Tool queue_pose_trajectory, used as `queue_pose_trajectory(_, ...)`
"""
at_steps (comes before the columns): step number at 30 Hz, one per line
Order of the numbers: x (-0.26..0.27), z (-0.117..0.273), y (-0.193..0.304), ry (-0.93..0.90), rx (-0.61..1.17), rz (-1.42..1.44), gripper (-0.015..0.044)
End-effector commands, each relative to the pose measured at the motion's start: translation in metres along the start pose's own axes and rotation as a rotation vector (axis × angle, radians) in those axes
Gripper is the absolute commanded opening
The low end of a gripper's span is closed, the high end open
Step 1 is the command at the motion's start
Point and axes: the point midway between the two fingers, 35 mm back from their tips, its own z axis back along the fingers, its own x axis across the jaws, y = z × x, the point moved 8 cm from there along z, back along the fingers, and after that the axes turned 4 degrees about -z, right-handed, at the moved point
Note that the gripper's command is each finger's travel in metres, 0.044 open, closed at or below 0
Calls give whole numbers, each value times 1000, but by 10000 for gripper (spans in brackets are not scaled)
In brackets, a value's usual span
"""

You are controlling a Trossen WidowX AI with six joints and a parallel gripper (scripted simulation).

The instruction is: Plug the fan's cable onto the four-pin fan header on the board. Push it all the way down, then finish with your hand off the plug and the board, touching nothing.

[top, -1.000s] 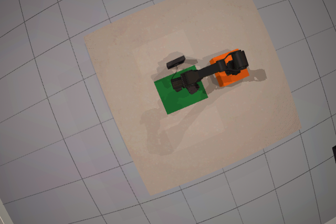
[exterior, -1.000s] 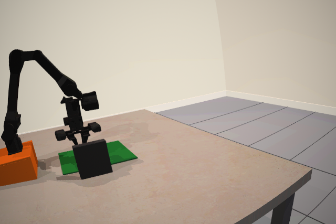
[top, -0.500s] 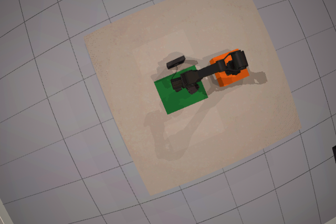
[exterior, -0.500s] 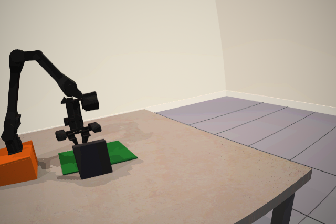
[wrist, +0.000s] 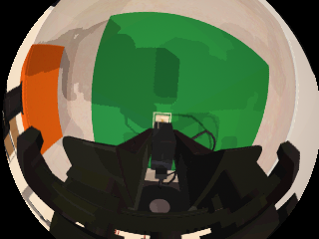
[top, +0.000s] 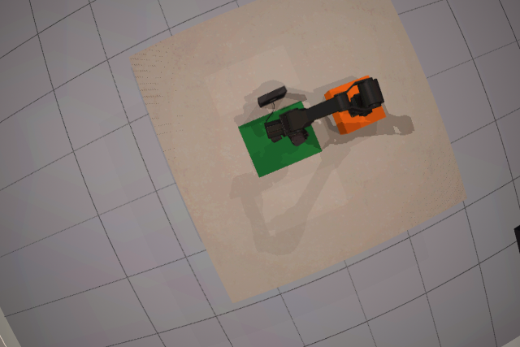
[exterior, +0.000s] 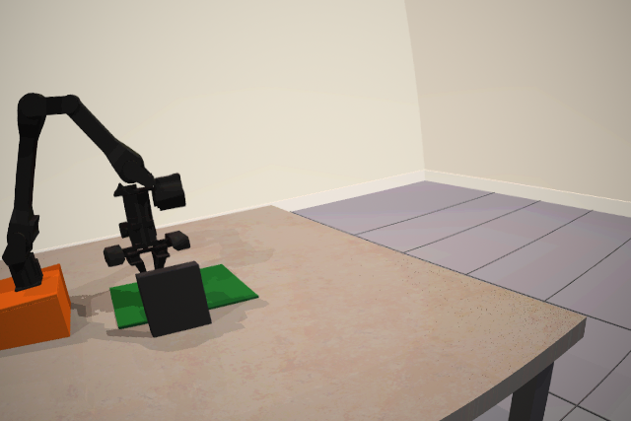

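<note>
The green board (top: 268, 158) (exterior: 227, 285) (wrist: 219, 90) lies flat on the table. The white fan header (wrist: 161, 118) shows on it in the wrist view, just beyond the fingertips. My gripper (exterior: 151, 270) (wrist: 162, 133) is low over the board and shut on the black plug (wrist: 162, 141), which stands between the fingers right at the header and hides part of it. Whether the plug is in the header, and how deep, I cannot tell. The thin black cable (top: 270, 115) (wrist: 201, 124) runs from the plug to the dark fan (top: 271, 97) (exterior: 174, 300), upright at the board's edge.
The orange block (top: 346, 127) (exterior: 35, 321) (wrist: 45, 100) under the arm's base stands on the table (top: 201, 158) (exterior: 356, 345) beside the board. In the exterior view the fan stands in front of the fingertips and hides the header.
</note>
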Motion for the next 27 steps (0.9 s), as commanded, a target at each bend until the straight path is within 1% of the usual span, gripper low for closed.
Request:
queue_pose_trajectory(1,1,-2,0,-3,2,-4,0)
queue_pose_trajectory(27,1,-9,0,-3,2,-3,0)
